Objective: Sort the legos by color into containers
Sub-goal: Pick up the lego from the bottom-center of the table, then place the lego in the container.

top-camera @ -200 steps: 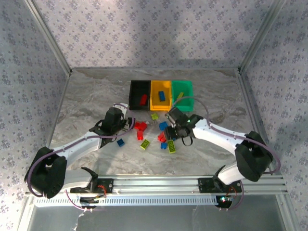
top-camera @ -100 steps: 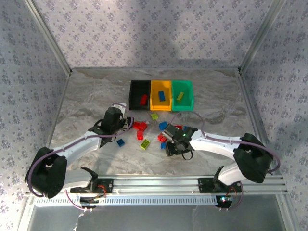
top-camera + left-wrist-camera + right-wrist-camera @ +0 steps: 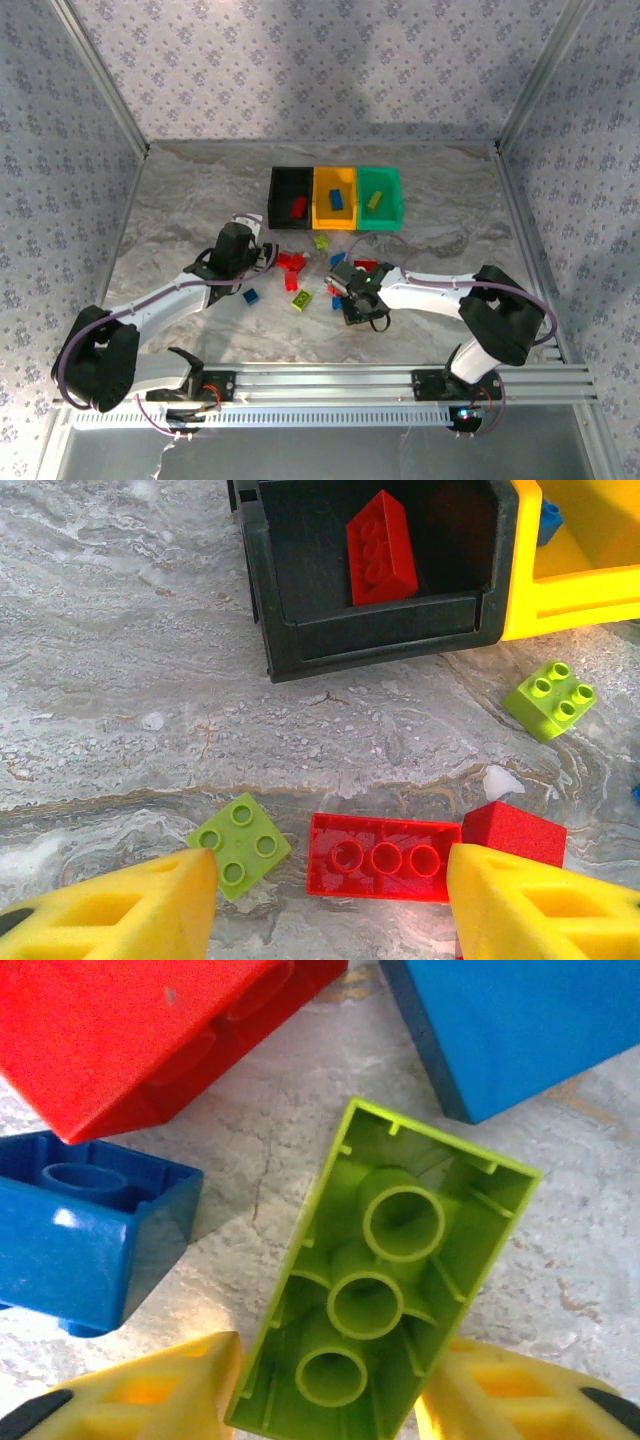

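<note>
While the left gripper (image 3: 330, 885) is held apart above a red brick (image 3: 385, 857), the upturned lime brick (image 3: 385, 1270) on the table is about to be pinched by the right gripper (image 3: 332, 1385); it should be lifted squarely toward the green bin (image 3: 380, 222).

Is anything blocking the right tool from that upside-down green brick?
Nothing visible. The green brick lies right between the fingers of the right tool; the red brick and hollow blue brick sit off to one side.
</note>
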`<state>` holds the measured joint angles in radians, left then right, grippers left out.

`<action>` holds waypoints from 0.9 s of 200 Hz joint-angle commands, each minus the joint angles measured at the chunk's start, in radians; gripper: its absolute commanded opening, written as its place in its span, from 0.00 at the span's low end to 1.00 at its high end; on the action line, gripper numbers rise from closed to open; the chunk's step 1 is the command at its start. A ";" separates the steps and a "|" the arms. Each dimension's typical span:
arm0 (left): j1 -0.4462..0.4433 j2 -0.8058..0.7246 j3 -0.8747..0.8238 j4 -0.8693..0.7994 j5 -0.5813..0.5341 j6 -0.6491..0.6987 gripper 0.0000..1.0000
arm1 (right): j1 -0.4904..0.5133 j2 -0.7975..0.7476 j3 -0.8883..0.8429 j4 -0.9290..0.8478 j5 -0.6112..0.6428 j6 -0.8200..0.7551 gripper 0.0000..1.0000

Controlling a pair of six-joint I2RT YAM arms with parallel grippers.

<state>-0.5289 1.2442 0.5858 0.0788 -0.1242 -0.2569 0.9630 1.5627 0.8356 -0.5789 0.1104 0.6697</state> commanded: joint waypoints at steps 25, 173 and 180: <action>0.009 -0.011 0.009 -0.002 0.000 -0.018 0.62 | 0.014 -0.025 0.042 -0.018 0.050 0.006 0.35; 0.008 -0.019 0.008 -0.011 -0.001 -0.026 0.62 | -0.580 0.208 0.555 0.010 -0.070 -0.287 0.35; 0.008 -0.024 0.007 -0.011 -0.005 -0.028 0.62 | -0.600 0.246 0.590 0.004 -0.074 -0.300 0.36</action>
<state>-0.5289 1.2453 0.5858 0.0784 -0.1207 -0.2752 0.4313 1.6981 1.3182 -0.5499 0.0814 0.4568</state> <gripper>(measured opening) 0.619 0.355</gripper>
